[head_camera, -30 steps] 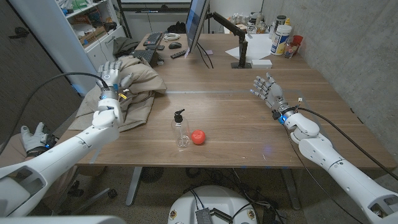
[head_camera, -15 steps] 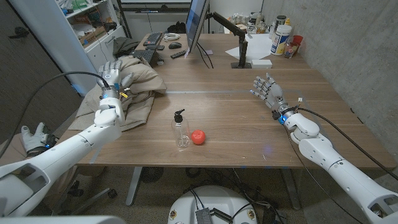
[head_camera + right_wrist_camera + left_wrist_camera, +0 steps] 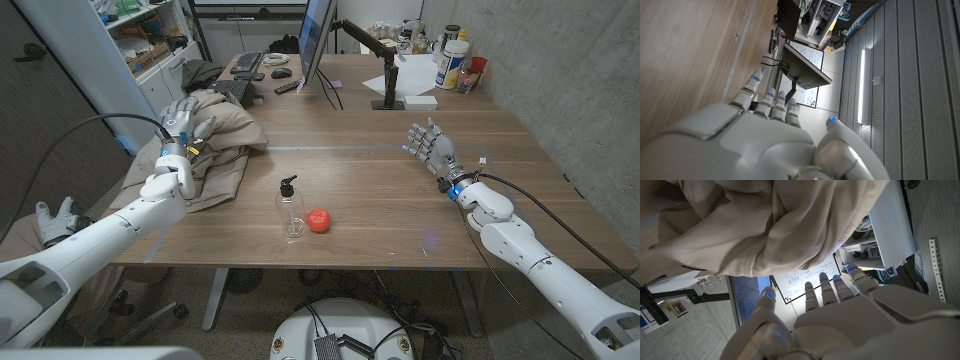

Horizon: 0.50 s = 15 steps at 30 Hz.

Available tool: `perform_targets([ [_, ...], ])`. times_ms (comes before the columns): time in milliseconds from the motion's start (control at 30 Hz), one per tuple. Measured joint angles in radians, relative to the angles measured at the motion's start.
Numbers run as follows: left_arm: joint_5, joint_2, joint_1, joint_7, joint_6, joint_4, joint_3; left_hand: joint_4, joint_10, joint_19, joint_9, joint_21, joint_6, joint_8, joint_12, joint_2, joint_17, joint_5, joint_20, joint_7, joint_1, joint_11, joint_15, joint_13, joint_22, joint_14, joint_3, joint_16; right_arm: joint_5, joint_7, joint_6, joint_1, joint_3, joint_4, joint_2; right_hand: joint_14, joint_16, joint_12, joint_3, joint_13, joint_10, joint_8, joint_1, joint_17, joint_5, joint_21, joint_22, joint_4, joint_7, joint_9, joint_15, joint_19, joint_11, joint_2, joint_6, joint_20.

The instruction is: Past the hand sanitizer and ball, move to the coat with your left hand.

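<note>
Head view: left hand (image 3: 181,116) is raised over the far left part of the beige coat (image 3: 215,140), fingers spread and holding nothing; whether it touches the cloth cannot be told. The coat lies crumpled on the wooden desk (image 3: 380,190), spreading from under that hand toward the desk's middle. Hand sanitizer (image 3: 290,209), a clear pump bottle, stands upright well to the right of this hand and nearer the robot, with the red ball (image 3: 319,220) just beside it on the side away from the hand. Right hand (image 3: 427,143) hovers over the far right part of the desk, fingers apart and empty, well apart from bottle and ball. Left wrist view: left hand (image 3: 840,315) has straight, loose fingers, with coat (image 3: 770,225) folds close beyond the fingertips. Right wrist view: right hand (image 3: 760,135) is released, fingers extended beside the desk (image 3: 685,65)
</note>
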<state>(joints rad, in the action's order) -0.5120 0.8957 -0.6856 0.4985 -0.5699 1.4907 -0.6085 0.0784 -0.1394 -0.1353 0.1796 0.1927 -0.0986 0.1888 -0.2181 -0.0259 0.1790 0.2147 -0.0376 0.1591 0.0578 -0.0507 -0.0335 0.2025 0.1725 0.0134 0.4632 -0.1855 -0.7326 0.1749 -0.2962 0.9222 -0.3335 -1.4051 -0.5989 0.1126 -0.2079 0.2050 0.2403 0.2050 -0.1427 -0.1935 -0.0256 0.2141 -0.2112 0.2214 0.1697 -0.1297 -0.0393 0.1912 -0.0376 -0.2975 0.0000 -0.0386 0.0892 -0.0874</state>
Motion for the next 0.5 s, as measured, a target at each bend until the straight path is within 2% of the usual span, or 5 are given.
perform_targets([
  [500, -0.009, -0.001, 0.038, -0.005, 0.072, -0.052, -0.015, -0.004, -0.003, -0.005, 0.0, 0.0, -0.005, 0.0, -0.005, 0.001, 0.0, 0.004, 0.005, 0.005, -0.001, -0.003, 0.005, 0.0, 0.0, 0.005, -0.004, 0.0, 0.004, -0.008, 0.008, -0.006, -0.003, 0.004, 0.001, 0.0, 0.0, 0.0, -0.003, 0.0, 0.0, 0.0, 0.0, 0.0, 0.0, 0.0, 0.0, 0.003, 0.0, 0.0, 0.0, 0.0, 0.0, 0.0, 0.0, 0.0],
])
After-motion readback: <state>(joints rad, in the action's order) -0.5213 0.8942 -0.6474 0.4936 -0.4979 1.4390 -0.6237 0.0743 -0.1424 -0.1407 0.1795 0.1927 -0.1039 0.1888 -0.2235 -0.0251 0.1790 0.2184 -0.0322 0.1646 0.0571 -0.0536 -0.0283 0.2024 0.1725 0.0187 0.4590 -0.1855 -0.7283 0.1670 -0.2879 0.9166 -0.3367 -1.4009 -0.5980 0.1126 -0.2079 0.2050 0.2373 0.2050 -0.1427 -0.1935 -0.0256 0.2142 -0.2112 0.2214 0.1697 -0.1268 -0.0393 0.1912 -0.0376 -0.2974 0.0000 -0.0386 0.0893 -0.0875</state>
